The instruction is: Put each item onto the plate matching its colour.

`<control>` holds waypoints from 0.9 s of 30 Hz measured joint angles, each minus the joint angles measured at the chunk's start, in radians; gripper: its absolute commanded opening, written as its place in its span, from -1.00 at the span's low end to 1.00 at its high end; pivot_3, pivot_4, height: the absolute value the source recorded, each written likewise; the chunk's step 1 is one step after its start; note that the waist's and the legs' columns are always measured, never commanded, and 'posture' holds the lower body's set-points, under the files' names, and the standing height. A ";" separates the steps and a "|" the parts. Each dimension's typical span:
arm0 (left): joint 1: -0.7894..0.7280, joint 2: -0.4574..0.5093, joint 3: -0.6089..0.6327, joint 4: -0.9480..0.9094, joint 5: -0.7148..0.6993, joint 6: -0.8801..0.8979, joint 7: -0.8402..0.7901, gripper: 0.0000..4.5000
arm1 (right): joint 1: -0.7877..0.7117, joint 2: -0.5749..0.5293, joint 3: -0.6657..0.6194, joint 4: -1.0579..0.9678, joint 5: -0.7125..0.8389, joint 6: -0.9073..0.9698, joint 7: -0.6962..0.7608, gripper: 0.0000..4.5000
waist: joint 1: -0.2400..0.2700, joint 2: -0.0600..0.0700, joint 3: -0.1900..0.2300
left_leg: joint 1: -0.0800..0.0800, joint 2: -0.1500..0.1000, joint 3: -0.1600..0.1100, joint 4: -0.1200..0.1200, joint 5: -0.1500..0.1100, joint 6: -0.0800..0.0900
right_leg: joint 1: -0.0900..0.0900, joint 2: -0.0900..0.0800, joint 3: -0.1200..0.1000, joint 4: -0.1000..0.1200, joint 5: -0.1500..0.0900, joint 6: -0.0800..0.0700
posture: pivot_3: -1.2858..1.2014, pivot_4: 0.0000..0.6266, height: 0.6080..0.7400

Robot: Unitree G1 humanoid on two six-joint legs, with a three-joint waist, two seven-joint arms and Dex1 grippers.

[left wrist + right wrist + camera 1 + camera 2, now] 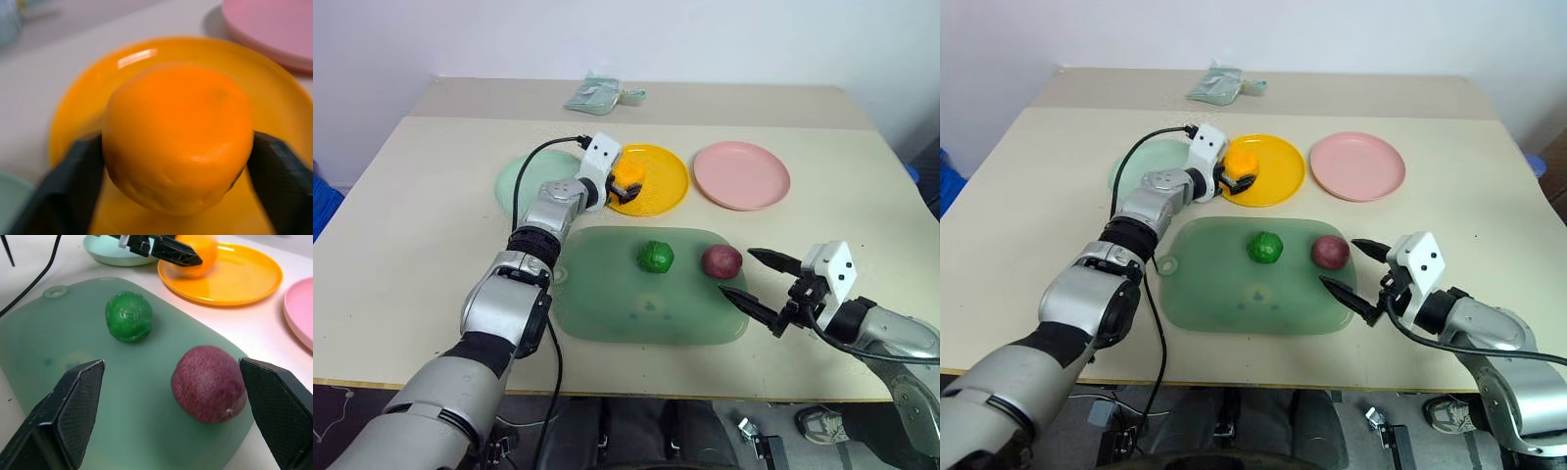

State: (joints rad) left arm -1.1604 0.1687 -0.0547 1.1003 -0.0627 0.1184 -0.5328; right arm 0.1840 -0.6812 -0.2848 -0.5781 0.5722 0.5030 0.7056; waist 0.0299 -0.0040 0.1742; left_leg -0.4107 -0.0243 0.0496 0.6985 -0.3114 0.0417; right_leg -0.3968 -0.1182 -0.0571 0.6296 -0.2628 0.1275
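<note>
The orange-yellow fruit (178, 137) sits between the fingers of my left gripper (625, 182), which is shut on it over the near left part of the yellow-orange plate (668, 186). The dark green bumpy fruit (655, 257) and the reddish-purple fruit (721, 261) lie on the translucent green tray (607, 308). My right gripper (736, 271) is open just off the tray's right end, its fingers spread either side of the purple fruit without touching it. The mint plate (521, 184) is left of the yellow one, the pink plate (741, 174) right of it.
A crumpled pale green bag (602, 95) lies at the back of the table. A black cable (524, 171) arcs from my left wrist over the mint plate. Bare tabletop stretches along the left side and beyond the pink plate.
</note>
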 measured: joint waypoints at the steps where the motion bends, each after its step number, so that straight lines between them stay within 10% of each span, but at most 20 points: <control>1: -0.002 0.006 0.012 -0.003 -0.009 -0.009 -0.017 0.99 | 0.013 0.003 0.000 -0.009 0.000 0.000 -0.006 1.00 | 0.001 0.000 0.000 | 0.000 0.000 0.000 0.000 0.000 0.000 | 0.000 0.000 0.000 0.000 0.000 0.000 | 0.03 -0.52 1.00; 9: 0.216 0.121 0.064 -0.441 -0.128 0.059 -0.266 0.99 | 0.053 0.011 -0.017 -0.037 0.001 0.001 -0.028 1.00 | -0.001 0.001 0.000 | 0.000 0.000 0.000 0.001 0.001 -0.002 | 0.000 -0.001 0.001 0.000 0.000 0.000 | 0.03 -0.52 1.00; 15: 0.475 0.257 -0.131 -0.915 -0.186 0.202 -0.569 0.99 | 0.027 0.006 -0.016 -0.032 0.003 0.013 -0.022 1.00 | 0.000 0.001 -0.001 | 0.002 0.000 -0.003 0.002 0.001 -0.003 | 0.004 0.000 0.001 0.000 0.000 -0.001 | 0.03 -0.52 1.00; 23: 0.451 0.221 -0.300 -0.867 -0.067 0.102 -0.622 0.99 | 0.022 0.001 -0.016 -0.033 0.021 0.035 -0.015 1.00 | 0.009 0.001 -0.001 | 0.002 0.000 -0.002 0.001 0.001 -0.002 | 0.003 0.000 0.001 0.000 0.000 -0.001 | 0.03 -0.52 1.00; 27: 0.424 0.170 -0.311 -0.790 -0.045 0.066 -0.602 0.46 | 0.045 0.002 -0.017 -0.050 0.022 0.036 -0.028 1.00 | 0.009 0.001 -0.001 | 0.002 0.000 -0.002 0.002 0.000 -0.001 | 0.003 0.000 0.001 0.000 0.000 -0.001 | 0.03 -0.52 1.00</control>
State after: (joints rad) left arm -0.7364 0.3383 -0.3655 0.3102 -0.1074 0.1839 -1.1352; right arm 0.2288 -0.6791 -0.3017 -0.6286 0.5941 0.5386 0.6780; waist 0.0385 -0.0027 0.1734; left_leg -0.4085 -0.0245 0.0473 0.7001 -0.3110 0.0408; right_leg -0.3934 -0.1185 -0.0563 0.6297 -0.2629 0.1268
